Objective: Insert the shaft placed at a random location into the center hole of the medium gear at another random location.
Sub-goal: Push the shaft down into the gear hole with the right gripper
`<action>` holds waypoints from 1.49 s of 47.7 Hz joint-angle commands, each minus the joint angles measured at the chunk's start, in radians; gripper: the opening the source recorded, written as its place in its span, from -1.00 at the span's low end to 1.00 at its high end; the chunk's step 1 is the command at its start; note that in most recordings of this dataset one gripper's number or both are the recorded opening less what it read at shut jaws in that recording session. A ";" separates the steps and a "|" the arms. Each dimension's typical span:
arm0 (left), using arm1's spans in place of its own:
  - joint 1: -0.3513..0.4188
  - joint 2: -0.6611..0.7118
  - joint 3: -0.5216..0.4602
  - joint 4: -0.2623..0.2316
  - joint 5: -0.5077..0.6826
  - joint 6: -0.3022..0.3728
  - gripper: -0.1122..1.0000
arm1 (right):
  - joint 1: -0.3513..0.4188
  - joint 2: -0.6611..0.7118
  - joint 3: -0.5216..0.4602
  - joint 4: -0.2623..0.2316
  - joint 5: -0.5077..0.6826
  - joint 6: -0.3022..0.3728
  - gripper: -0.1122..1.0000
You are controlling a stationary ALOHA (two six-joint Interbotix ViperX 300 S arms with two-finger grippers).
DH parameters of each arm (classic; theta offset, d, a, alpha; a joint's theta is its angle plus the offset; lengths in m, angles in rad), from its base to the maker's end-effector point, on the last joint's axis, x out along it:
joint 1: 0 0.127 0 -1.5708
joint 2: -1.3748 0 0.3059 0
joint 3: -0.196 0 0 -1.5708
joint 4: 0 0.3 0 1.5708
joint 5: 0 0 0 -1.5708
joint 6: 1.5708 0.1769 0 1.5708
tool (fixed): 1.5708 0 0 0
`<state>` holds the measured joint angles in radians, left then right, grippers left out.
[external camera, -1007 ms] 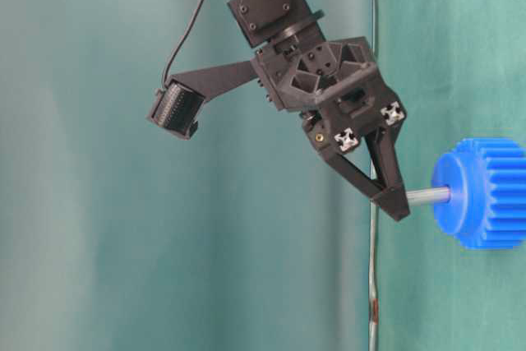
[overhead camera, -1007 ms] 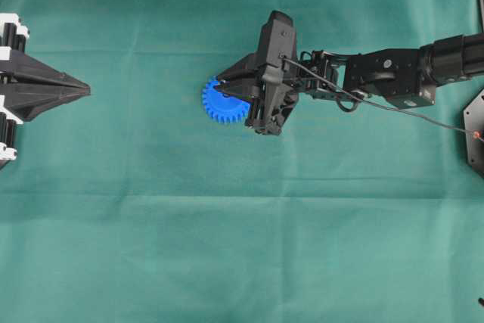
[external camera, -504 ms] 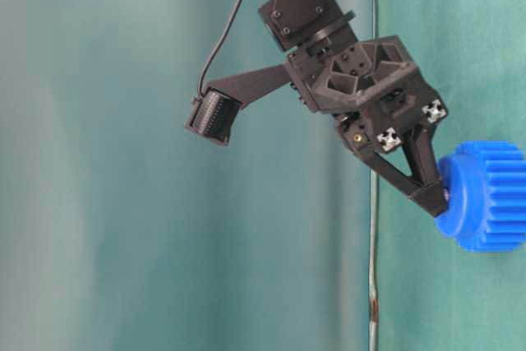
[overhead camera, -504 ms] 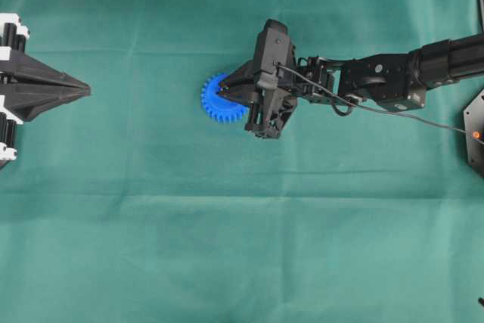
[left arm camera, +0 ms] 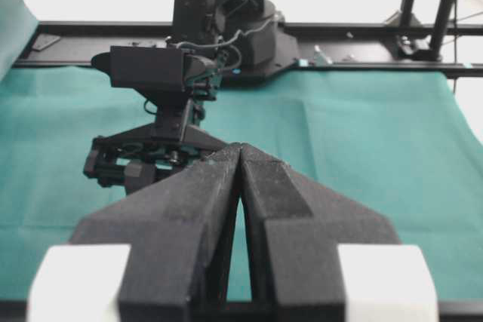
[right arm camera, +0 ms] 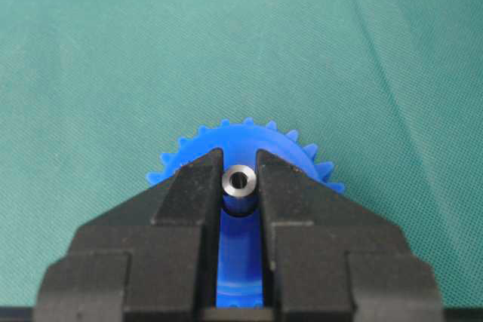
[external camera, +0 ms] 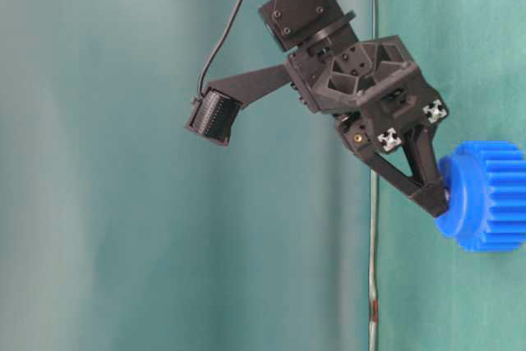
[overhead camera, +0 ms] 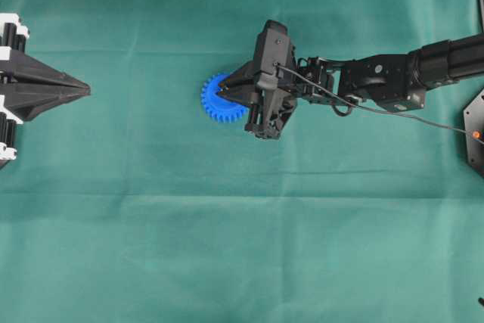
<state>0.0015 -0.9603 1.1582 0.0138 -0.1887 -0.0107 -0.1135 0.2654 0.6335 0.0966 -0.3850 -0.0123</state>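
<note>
The blue medium gear (overhead camera: pixel 217 102) lies flat on the green cloth, and it also shows in the table-level view (external camera: pixel 486 195). My right gripper (overhead camera: pixel 221 94) is directly over its hub, shut on the silver shaft (right arm camera: pixel 239 181). The shaft stands upright between the fingers (right arm camera: pixel 189 190), its lower end sunk in the hub of the gear (right arm camera: pixel 249 141). The center hole is hidden under the shaft. In the table-level view the right gripper's tips (external camera: pixel 433 200) touch the hub and almost no shaft shows. My left gripper (overhead camera: pixel 85 91) is shut and empty, far to the left (left arm camera: pixel 240 150).
A black plate with an orange dot (overhead camera: pixel 475 132) sits at the right edge. The right arm's cable (overhead camera: pixel 393 110) hangs along the arm. A black rail (left arm camera: pixel 362 29) runs behind the cloth in the left wrist view.
Over the last second my right gripper came down onto the gear and the shaft slid into the hub. Since half a second ago nothing visibly moved. The left arm stayed still.
</note>
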 commanded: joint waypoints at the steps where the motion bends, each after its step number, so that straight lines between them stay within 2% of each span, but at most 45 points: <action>1: 0.000 0.008 -0.025 0.003 -0.005 0.000 -0.79 | 0.008 -0.017 -0.011 0.003 -0.005 0.017 -0.56; 18: -0.002 0.008 -0.023 0.003 0.002 -0.002 -0.79 | 0.014 -0.018 -0.008 0.003 -0.011 0.018 -0.54; 22: -0.002 0.008 -0.025 0.003 0.005 -0.002 -0.79 | 0.020 -0.018 -0.008 0.003 -0.011 0.018 -0.23; 29: -0.002 0.008 -0.025 0.003 0.005 -0.002 -0.79 | 0.029 -0.023 -0.009 0.006 -0.015 0.018 0.60; 31: 0.000 0.008 -0.025 0.003 0.005 -0.002 -0.79 | 0.032 -0.026 -0.008 0.006 -0.018 0.018 0.77; 33: 0.000 0.008 -0.025 0.003 0.005 -0.002 -0.79 | 0.034 -0.032 -0.008 0.005 -0.020 0.018 0.85; 41: 0.000 0.006 -0.025 0.003 0.005 -0.002 -0.79 | 0.037 -0.087 -0.006 0.005 -0.015 0.014 0.69; 59: -0.002 0.002 -0.026 0.003 0.005 0.000 -0.79 | 0.037 -0.298 -0.002 -0.012 0.037 -0.040 0.70; 71: 0.000 0.000 -0.025 0.003 0.005 0.000 -0.79 | 0.037 -0.408 0.017 -0.014 0.086 -0.044 0.70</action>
<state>0.0015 -0.9649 1.1582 0.0138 -0.1795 -0.0107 -0.0798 -0.0936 0.6535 0.0844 -0.3053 -0.0430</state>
